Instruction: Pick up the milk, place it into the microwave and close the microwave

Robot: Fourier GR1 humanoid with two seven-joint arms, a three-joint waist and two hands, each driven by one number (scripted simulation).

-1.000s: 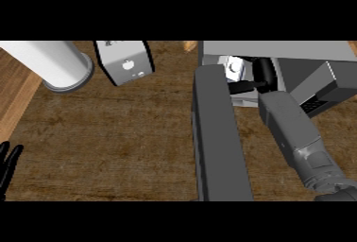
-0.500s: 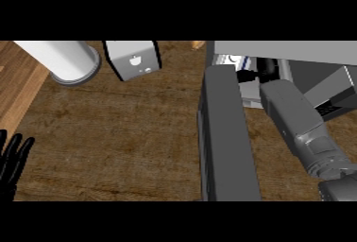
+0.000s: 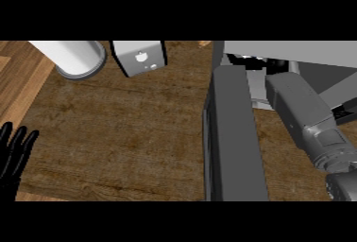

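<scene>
The microwave stands at the upper right with its dark grey door swung open toward me. My right forearm reaches into the cavity from the right of the door. Only a black bit of my right hand shows past the door's top edge, inside the opening. The milk does not show; the arm, the door and the microwave's top hide the cavity. My left hand rests open at the lower left edge, fingers straight and pointing up.
A white cylinder stands at the back left on the wooden counter. Beside it stands a grey and white box-shaped appliance. The open door juts across the counter's right half.
My right arm has pushed deeper into the microwave, and the hand is now mostly hidden. My left hand has risen into view at the lower left. The view has shifted slightly.
</scene>
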